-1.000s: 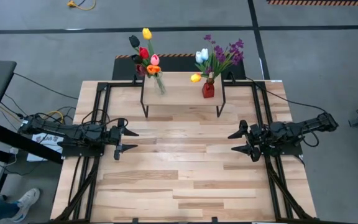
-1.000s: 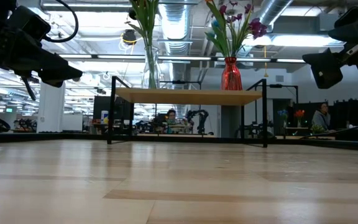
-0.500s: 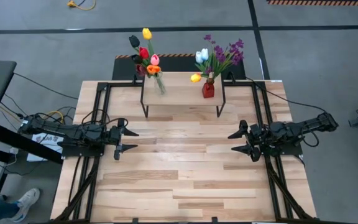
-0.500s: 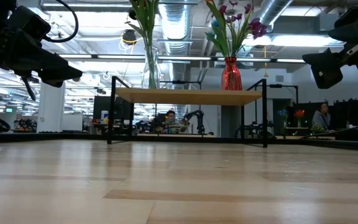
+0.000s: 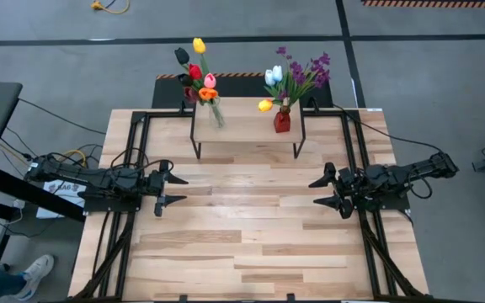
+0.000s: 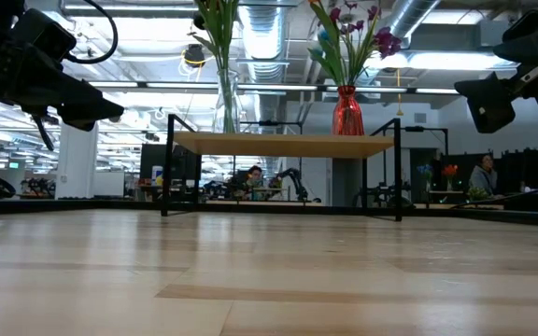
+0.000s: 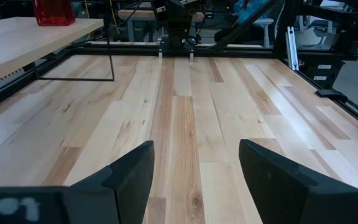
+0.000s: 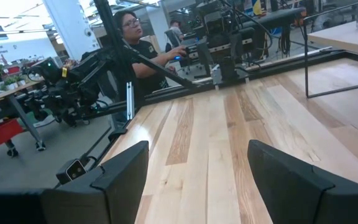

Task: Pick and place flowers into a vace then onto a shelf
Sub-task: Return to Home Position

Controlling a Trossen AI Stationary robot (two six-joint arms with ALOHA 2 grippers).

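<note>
The left gripper [image 5: 178, 190] hovers above the left side of the large wood-plank table [image 5: 251, 244], its 2 dark fingers spread wide and holding nothing. The right gripper [image 5: 315, 194] faces it from the right side, open a bit wider and empty. Farther back between them, the small light-wood shelf on thin black legs [image 5: 247, 126] carries 2 vases. The clear glass vase [image 5: 216, 115], faint from above, holds the red, yellow, orange, pink and dark tulips [image 5: 199, 71]. The red vase [image 5: 282, 122] holds the purple sprigs [image 5: 308, 71] with what look like white and yellow tulips [image 5: 273, 76].
</note>
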